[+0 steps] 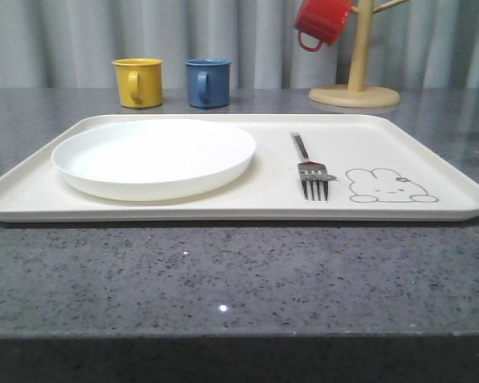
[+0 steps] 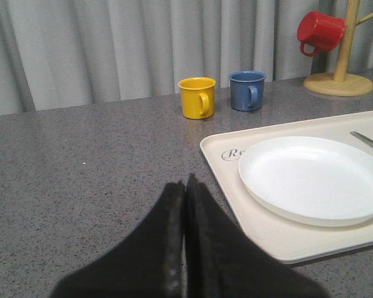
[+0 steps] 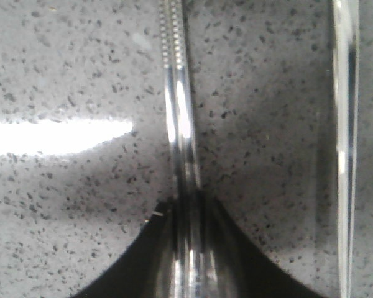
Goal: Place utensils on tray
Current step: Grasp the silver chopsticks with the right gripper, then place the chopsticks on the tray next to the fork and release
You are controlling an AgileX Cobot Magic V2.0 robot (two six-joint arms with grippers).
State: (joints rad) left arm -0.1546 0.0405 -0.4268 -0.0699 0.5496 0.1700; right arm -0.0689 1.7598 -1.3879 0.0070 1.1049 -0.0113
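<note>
While one plate (image 1: 153, 155) and one fork (image 1: 310, 169) lie on the tray (image 1: 431, 163), plate at its left and fork to the right beside the printed rabbit (image 1: 387, 185), three mugs stay off it: yellow (image 1: 138, 81) and blue (image 1: 207, 82) on the grey surface (image 1: 223, 279) behind, red (image 1: 322, 21) hung on a wooden stand (image 1: 356, 76). Left end effector (image 2: 185, 186) rests over the bare surface near the tray's corner, fingers pressed together. Right end effector (image 3: 189, 205) pinches a pair of ridged metal chopsticks (image 3: 177, 105) above the surface; another shiny bar (image 3: 346, 143) runs alongside, cut off at the frame's edges and too blurred to name. Tray script is partly hidden by the plate.
</note>
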